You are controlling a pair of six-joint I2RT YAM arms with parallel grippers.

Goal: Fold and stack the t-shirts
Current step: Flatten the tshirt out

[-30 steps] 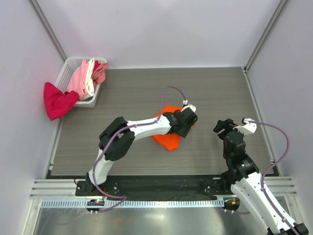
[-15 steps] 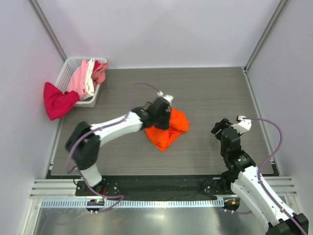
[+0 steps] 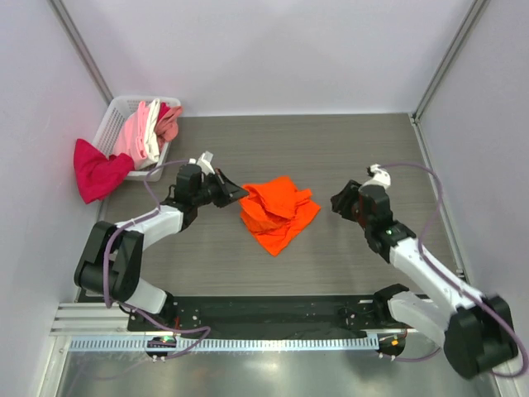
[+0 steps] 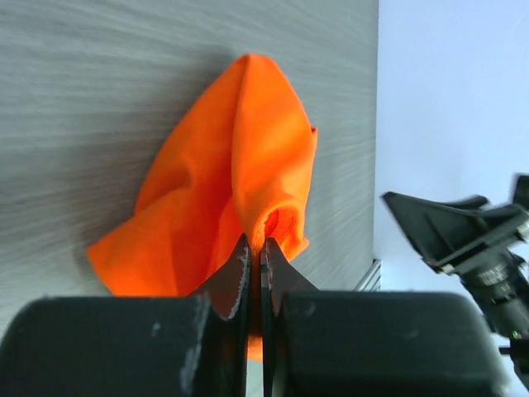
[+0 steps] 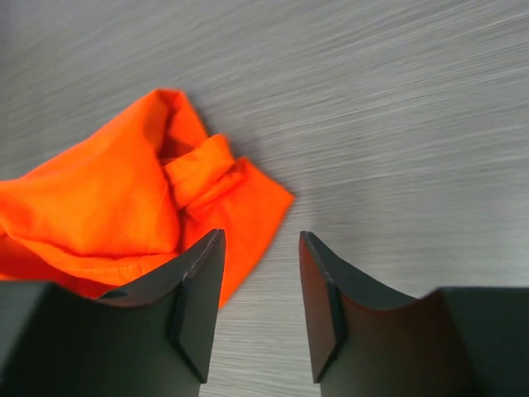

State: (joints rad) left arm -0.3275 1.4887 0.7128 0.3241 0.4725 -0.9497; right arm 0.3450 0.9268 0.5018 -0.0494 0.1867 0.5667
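stage early, nothing folded/stacked | orange t-shirt (image 3: 277,217) crumpled at bench (image 3: 372,149) centre | left jaws pinched on its left edge | right jaws half-open, empty, by its right edge | other t-shirts (image 3: 149,129) unfolded in far-left basket (image 3: 122,102)

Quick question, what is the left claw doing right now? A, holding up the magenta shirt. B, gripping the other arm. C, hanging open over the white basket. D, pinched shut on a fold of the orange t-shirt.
D: the left wrist view shows the left claw closed tight, with a fold of the orange t-shirt caught at its tip.
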